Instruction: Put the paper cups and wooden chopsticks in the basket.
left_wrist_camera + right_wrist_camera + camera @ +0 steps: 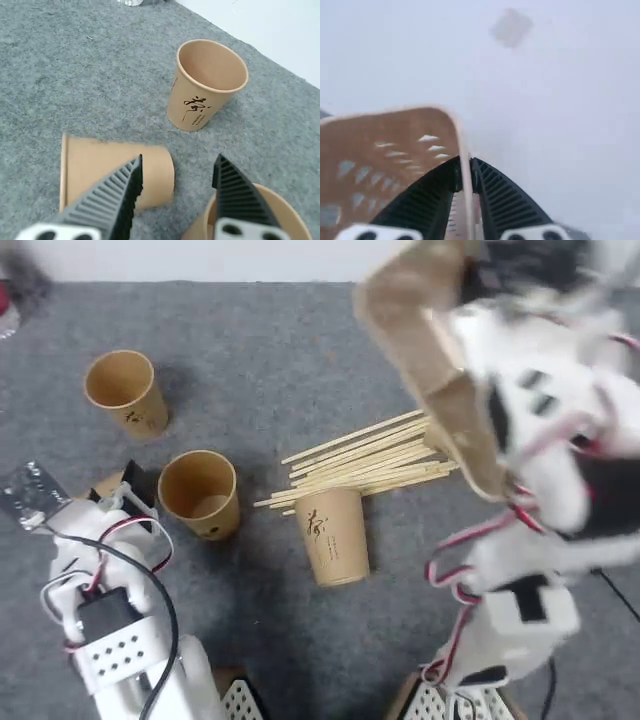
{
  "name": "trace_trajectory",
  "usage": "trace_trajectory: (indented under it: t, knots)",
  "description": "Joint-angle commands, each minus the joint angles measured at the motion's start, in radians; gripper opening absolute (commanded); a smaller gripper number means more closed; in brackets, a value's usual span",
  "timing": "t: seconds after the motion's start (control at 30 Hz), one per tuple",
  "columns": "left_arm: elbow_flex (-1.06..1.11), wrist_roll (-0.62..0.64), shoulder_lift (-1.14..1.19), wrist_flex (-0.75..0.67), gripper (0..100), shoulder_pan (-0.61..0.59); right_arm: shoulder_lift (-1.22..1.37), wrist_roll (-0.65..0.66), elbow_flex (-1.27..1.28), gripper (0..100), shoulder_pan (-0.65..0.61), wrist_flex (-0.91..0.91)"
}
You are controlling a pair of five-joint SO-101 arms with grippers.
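Grey felt covers the counter (300, 340), with a pale wall behind it, and the task's pieces are well scattered. On the right side the right end effector (466, 162) is clenched on the thin wall of the basket (425, 350). That's the brown, perforated one, and it's held up off the counter, tilted, with its lower edge overlapping the far end of the pile as seen from above.

The wooden chopsticks (365, 465) lie in a loose fan in the middle of the counter. A printed cup (335, 535) is right against their near end. Its mouth is hidden from me, so I can't tell whether it's upturned or lying down.

Over on the left, the far upright cup (125, 390) stands alone, mouth up. The near upright cup (200, 495) stands closer to the arms, just beside the left arm. A tipped cup (110, 167) lies on its side on the felt.

The left end effector (179, 160) is released, fingers partly open. One finger hangs over the tipped cup and the other over the near upright cup's rim, gripping neither.
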Motion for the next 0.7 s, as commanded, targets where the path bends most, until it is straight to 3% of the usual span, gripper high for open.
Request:
trace_trajectory:
  t: [0.0,0.13,0.27,0.43,0.67]
  knots:
    - [-0.002,0.012,-0.012,-0.028,22,0.008,-0.153,-0.012,0.121,0.7,0.205,0.024]
    - [-0.002,0.012,-0.012,-0.026,22,0.008,-0.282,-0.012,0.353,0.7,0.414,0.031]
    - [-0.002,0.012,-0.012,-0.026,22,0.008,-0.412,0.055,0.680,0.7,0.541,0.036]
    - [-0.001,0.011,-0.012,-0.026,22,0.006,-0.463,0.163,0.976,0.7,0.664,0.024]
    - [0.008,0.009,-0.012,-0.029,22,0.006,-0.348,0.173,1.114,0.7,0.723,-0.012]
